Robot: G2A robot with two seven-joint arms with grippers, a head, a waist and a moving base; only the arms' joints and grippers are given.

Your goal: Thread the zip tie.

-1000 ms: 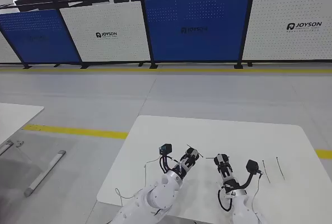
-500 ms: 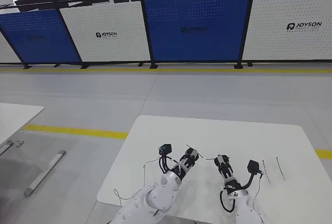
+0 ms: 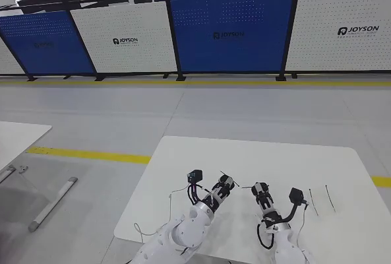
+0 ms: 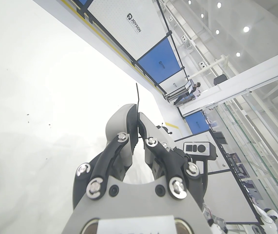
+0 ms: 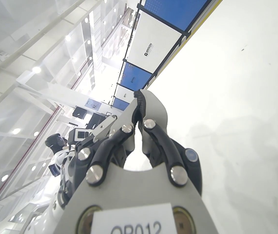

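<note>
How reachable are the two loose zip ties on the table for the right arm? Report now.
Probably yes: the loose zip ties lie on bare table just right of the right gripper, with nothing between. Its jaws are shut, so they must open first.

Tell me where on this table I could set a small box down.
The far half of the white table, beyond both grippers up to its far edge, is bare. Crowded: the middle, where the left gripper pinches a zip tie beside the right gripper, and the loose zip ties on the right.
</note>
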